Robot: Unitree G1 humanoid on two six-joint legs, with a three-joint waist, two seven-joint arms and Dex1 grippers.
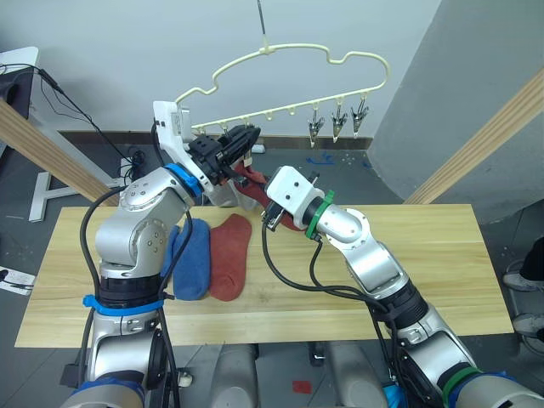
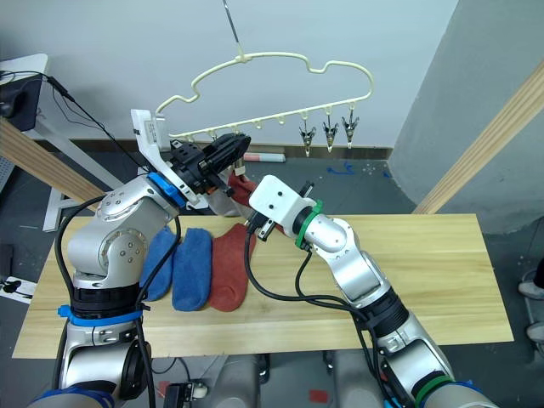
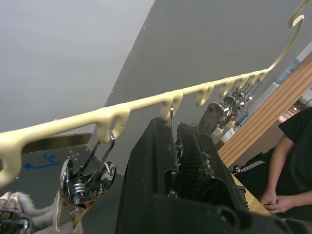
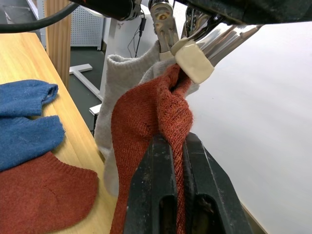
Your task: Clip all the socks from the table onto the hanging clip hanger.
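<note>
Mostly the action sat at the clip hanger, a thin cream wire shape with a wavy top and a metal hook, hanging above the far edge of the table. Small loops ran along its lower bar; three shiny metal clips dangled free at its right end. A rust-red sock, coarse ribbed knit, hung bunched from a clip with a cream tip, and the right gripper had its black fingers pressed together on that sock's fabric just below the clip. Behind it hung a light grey sock, soft knit, partly covered by the red one, so which clip held it was hard to tell. The left gripper was up at the hanger bar, fingers close together around a clip hanging from a loop; the clip itself was mostly hidden between them. On the light wood planks, grain visible, lay two blue socks side by side and another rust-red sock just beside them, flat, toes toward the robot. The left arm covered part of the outer blue sock. A person's arm and dark sleeve showed past the hanger, cut off at the edge.
</note>
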